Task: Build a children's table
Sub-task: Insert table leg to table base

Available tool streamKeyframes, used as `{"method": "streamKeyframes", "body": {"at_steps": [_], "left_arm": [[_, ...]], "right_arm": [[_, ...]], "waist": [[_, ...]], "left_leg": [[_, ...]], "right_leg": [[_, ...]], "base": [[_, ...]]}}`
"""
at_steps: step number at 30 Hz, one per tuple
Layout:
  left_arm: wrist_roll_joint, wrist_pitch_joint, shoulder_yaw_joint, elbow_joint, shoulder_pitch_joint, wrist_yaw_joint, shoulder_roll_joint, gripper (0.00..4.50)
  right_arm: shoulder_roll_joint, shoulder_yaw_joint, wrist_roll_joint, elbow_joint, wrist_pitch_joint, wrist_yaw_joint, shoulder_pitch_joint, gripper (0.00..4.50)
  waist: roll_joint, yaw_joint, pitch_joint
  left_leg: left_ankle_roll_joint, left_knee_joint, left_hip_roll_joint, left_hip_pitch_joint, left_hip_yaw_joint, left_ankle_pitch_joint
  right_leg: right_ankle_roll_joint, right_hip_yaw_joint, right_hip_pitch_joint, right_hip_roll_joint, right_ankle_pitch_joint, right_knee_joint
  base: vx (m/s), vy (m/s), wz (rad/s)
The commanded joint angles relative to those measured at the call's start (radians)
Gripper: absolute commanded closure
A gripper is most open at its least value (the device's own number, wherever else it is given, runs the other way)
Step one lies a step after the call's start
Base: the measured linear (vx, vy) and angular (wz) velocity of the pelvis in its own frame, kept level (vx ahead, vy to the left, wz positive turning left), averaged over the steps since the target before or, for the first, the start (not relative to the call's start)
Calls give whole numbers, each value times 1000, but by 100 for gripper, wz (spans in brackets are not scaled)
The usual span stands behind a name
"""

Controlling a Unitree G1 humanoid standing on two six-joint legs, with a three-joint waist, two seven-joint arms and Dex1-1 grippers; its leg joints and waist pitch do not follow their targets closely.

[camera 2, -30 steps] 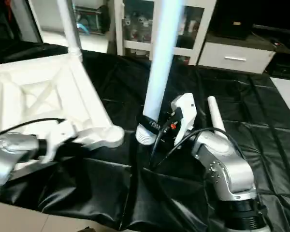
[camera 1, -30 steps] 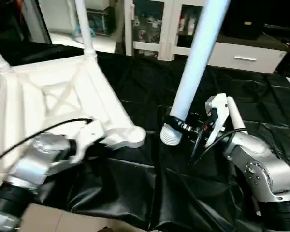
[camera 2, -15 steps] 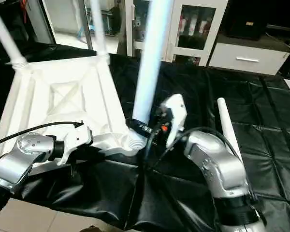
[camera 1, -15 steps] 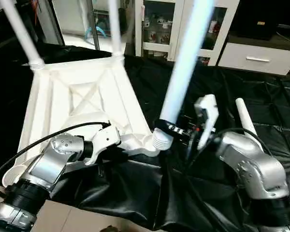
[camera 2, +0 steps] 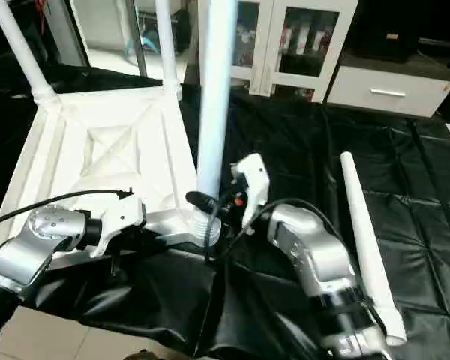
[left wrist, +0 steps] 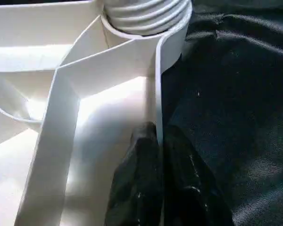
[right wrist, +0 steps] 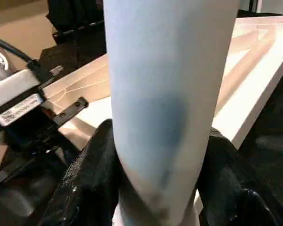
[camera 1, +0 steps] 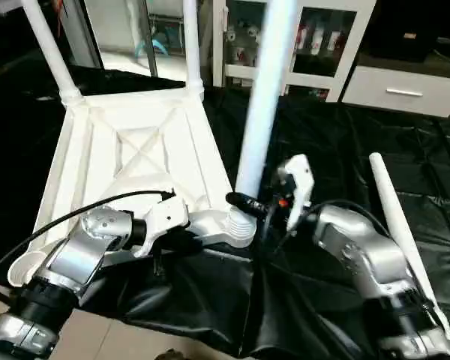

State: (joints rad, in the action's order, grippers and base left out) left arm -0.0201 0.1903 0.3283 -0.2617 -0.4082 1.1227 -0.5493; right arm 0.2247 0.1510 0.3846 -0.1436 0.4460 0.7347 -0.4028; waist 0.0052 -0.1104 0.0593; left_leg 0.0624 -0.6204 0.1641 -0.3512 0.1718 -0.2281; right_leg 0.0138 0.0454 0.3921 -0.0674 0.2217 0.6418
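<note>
The white tabletop [camera 1: 127, 161] lies upside down on the black cloth [camera 1: 337, 150] at the left, two legs [camera 1: 49, 49] standing in its far corners. The left gripper [left wrist: 158, 146] is pinched tight on the tabletop's near rim. At the near right corner socket [camera 1: 240, 229], the right gripper [camera 1: 247, 204] clasps an upright leg [camera 1: 264, 97] whose threaded end sits in the socket. A spare leg [camera 1: 401, 232] lies on the cloth at the right.
</note>
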Motion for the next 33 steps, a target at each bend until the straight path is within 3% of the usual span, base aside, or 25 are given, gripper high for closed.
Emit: {"method": "streamKeyframes", "body": {"at_steps": [1,16,24,33], "left_arm": [[-41,-58,25,42,-3,42,39,450],[-57,-44,20,90,19,66,33,450],[-60,-31,5,103,30,66,31,450],[-56,-31,-8,99,37,52,25,450]], "right_arm": [[-11,11,-16,-24,-21,5,-19,264],[-21,39,-45,-111,-42,44,-34,264],[-65,-48,-13,-192,-51,-15,-62,264],[-50,-96,-1,-112,-90,-24,32,264]], "waist": [[-9,14,-61],[-9,20,-60],[-8,27,-59],[-9,23,-57]], "left_leg": [[-11,88,63,2,-18,-72],[-13,90,65,3,-18,-87],[-15,91,65,4,-18,-91],[-26,91,66,3,-16,-74]], "right_leg": [[217,-56,-42,-84,77,-73],[213,-57,-41,-85,112,-76],[225,-57,-39,-85,112,-76],[218,-57,-38,-84,80,-75]], "base": [[0,0,0],[0,0,0],[0,0,0],[0,0,0]]}}
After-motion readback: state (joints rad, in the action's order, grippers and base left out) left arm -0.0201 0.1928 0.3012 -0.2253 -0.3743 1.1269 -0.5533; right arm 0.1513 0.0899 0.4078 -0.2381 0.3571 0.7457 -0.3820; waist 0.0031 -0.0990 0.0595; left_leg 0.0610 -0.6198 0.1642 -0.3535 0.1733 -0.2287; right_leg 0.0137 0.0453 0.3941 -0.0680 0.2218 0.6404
